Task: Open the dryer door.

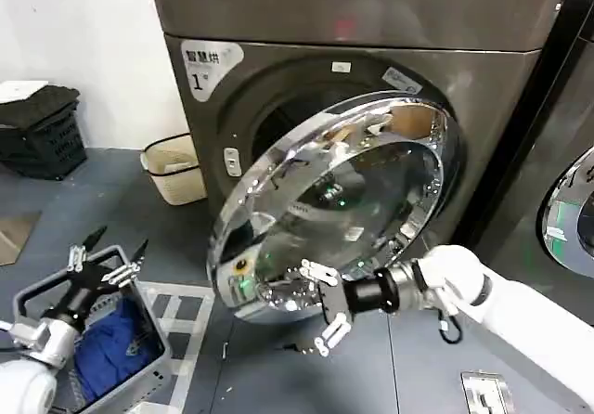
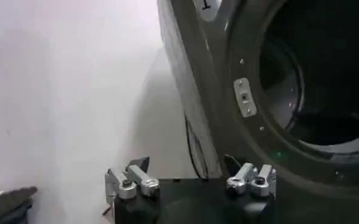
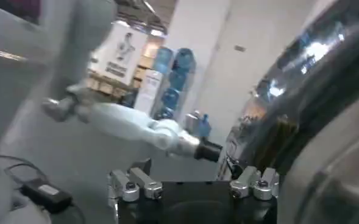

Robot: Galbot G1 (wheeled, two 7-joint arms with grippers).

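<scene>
The right tool [image 1: 320,310], fingers apart, sat at the dryer door [image 1: 343,200] lower rim, likely to swing it; the left tool [image 1: 105,261], apart, idled over a basket [image 1: 148,340].

The dryer [image 1: 278,80] is a big bronze-grey front-loader standing on the floor against the white wall, with a white label marked "1" and Chinese characters at the upper left of its front. Its round drum mouth is uncovered on the left side, dark inside, with a small metal latch plate on the rim. The dryer door [image 1: 334,200], a wide mirror-like chrome ring round dark tinted glass, stands swung partway out from the front, hinged at its right side and tilted towards the room.
</scene>
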